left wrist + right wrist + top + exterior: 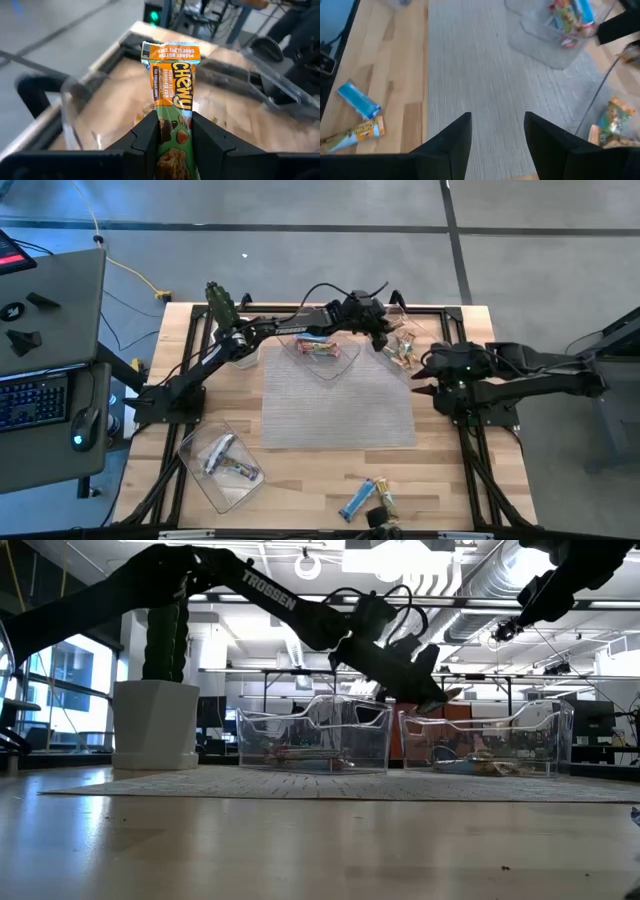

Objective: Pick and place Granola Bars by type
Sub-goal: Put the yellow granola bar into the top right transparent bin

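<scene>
A white pot with a cactus (219, 304) stands at the table's far left corner. At near left, a clear tray (222, 463) holds silver bars. The left gripper (385, 337) clamps an orange-green granola bar (173, 102) above the far right tray (408, 345) of similar bars; the middle tray (325, 352) holds red ones. The right gripper (496, 131) hovers part open over the grey mat (338, 405). 2 loose bars (368, 498) lie near the front edge.

Open-plan lab: exposed ceiling ducts (470, 580), rows of workbenches (300, 675), keyboard desk (40, 395).
</scene>
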You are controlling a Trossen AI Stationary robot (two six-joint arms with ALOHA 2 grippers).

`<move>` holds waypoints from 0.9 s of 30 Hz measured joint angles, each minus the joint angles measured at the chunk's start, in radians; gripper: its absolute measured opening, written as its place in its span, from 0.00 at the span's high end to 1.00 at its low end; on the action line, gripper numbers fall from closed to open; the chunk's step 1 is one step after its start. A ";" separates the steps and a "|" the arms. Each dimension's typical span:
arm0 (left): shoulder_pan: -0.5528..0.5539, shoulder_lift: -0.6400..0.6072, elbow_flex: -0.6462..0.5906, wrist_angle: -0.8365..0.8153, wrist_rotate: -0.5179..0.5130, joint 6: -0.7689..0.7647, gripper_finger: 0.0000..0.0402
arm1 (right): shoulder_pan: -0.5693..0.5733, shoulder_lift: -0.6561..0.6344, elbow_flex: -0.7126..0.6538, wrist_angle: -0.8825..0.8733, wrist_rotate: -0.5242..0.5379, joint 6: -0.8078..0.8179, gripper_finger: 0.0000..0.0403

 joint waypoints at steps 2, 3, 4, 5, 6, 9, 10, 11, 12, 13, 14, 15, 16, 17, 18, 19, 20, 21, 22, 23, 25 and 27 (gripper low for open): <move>0.000 0.011 0.006 0.031 -0.036 0.017 0.76 | 0.000 0.017 0.000 -0.003 -0.010 -0.008 0.59; 0.000 0.014 0.004 0.024 -0.039 0.019 0.76 | 0.000 0.024 -0.001 -0.002 -0.010 -0.009 0.59; 0.000 0.018 0.002 0.021 -0.040 0.020 0.76 | 0.000 0.032 -0.001 -0.002 -0.008 -0.008 0.59; 0.000 0.023 0.001 0.020 -0.041 0.021 0.76 | -0.001 0.040 -0.001 -0.002 -0.005 -0.008 0.59; 0.000 0.031 0.001 0.029 -0.042 0.022 0.76 | -0.002 0.046 -0.001 -0.001 -0.003 -0.009 0.59; 0.000 0.035 0.001 0.027 -0.033 0.022 0.76 | -0.002 0.083 -0.001 0.000 -0.008 -0.014 0.59; 0.000 0.035 0.001 0.025 -0.031 0.021 0.76 | -0.002 0.098 -0.001 0.000 -0.008 -0.014 0.59; 0.000 0.035 0.001 0.024 -0.031 0.021 0.76 | -0.002 0.112 -0.001 0.000 -0.008 -0.014 0.59; 0.000 0.035 0.002 0.018 -0.031 0.021 0.76 | -0.002 0.127 -0.001 0.000 -0.007 -0.013 0.59; 0.000 0.035 0.002 0.009 -0.029 0.022 0.76 | -0.002 0.142 -0.001 0.000 -0.008 -0.011 0.59; 0.000 0.035 0.002 0.005 -0.028 0.024 0.76 | -0.002 0.158 -0.001 0.000 -0.007 -0.011 0.59; 0.000 0.035 0.002 0.001 -0.024 0.024 0.76 | -0.002 0.172 -0.001 0.000 -0.008 -0.011 0.59; 0.000 0.035 0.002 0.002 -0.020 0.025 0.76 | -0.002 0.188 -0.001 0.000 -0.011 -0.011 0.59; 0.000 0.035 0.002 0.002 -0.017 0.024 0.76 | -0.002 0.202 -0.001 0.000 -0.016 -0.014 0.59; 0.000 0.035 0.002 0.001 -0.014 0.020 0.75 | -0.002 0.216 -0.001 0.000 -0.026 -0.016 0.59; 0.000 0.035 0.002 0.001 -0.012 0.020 0.74 | -0.002 0.231 -0.001 0.000 -0.035 -0.017 0.59; 0.000 0.035 0.002 -0.003 -0.009 0.020 0.72 | -0.002 0.245 -0.001 0.000 -0.035 -0.018 0.59; -0.001 0.035 0.003 -0.009 -0.004 0.020 0.70 | -0.002 0.259 -0.001 0.000 -0.035 -0.018 0.59; -0.003 0.034 0.003 -0.018 0.000 0.021 0.68 | -0.002 0.271 -0.001 0.000 -0.035 -0.018 0.59; -0.007 0.033 0.004 -0.027 -0.001 0.021 0.65 | -0.002 0.283 -0.001 0.000 -0.035 -0.018 0.59; -0.015 0.032 0.005 -0.033 -0.014 0.022 0.59 | -0.002 0.306 -0.001 0.000 -0.034 -0.018 0.59; -0.018 0.032 0.005 -0.027 -0.021 0.026 0.54 | -0.002 0.331 -0.001 0.000 -0.035 -0.018 0.59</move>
